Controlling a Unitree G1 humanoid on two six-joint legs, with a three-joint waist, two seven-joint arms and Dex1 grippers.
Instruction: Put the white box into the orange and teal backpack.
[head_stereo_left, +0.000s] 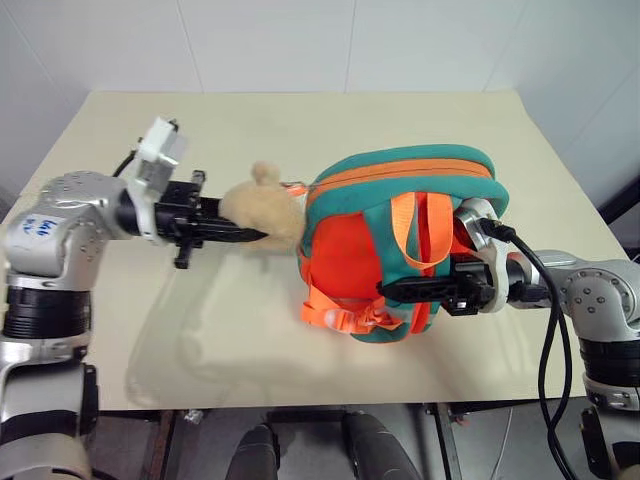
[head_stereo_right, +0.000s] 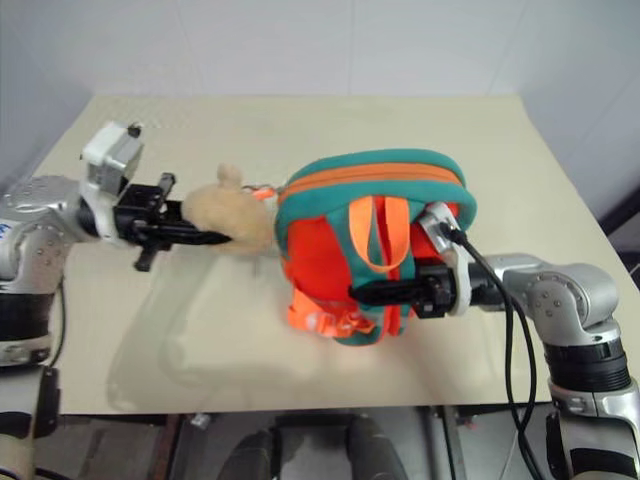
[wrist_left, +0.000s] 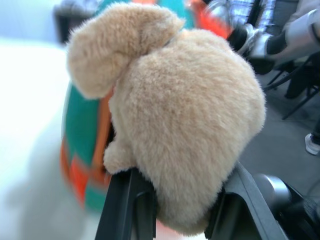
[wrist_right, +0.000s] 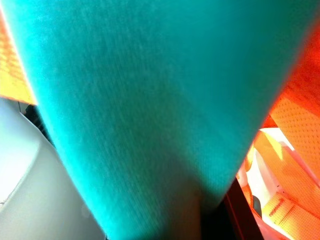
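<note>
Left hand pinches the squashy plush toy; right hand clamps a padded teal strap of the soft, floppy backpack.

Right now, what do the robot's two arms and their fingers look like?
Both arms are silver-grey metal with rounded joint housings and black ribbed bands. The left arm bears a small white sticker with blue writing and carries a white block-shaped module by its wrist. A thick black cable plugs in near the right arm's wrist and loops down. The left gripper and right gripper each have two slim black fingers.
</note>
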